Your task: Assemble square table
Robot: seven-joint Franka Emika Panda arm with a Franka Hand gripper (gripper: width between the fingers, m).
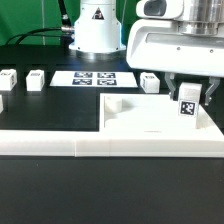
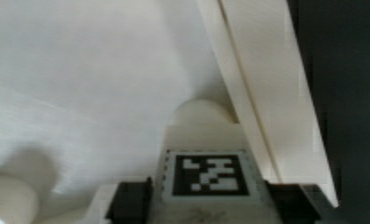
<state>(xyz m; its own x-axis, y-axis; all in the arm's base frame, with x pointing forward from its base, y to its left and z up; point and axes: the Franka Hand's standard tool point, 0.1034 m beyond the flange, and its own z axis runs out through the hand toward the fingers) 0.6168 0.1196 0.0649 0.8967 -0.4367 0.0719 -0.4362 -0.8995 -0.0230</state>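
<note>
The square table's top, a thick white slab (image 1: 140, 118), lies on the black table at the exterior view's right. My gripper (image 1: 188, 97) hangs over the slab's right part. A short white leg (image 1: 187, 106) with a black-and-white tag stands upright between the fingers, its lower end at the slab. In the wrist view the tagged leg (image 2: 208, 165) fills the gap of the gripper (image 2: 208, 200). Both dark fingers (image 2: 127, 198) press against its sides. The slab (image 2: 93, 80) lies beneath, beside a raised white edge (image 2: 262, 90).
More white legs lie at the back: two at the exterior view's left (image 1: 8, 78) (image 1: 37, 79) and one by the slab (image 1: 152, 82). The marker board (image 1: 92, 77) lies at mid back. A long low white wall (image 1: 60, 146) runs along the front. The robot base (image 1: 95, 30) stands behind.
</note>
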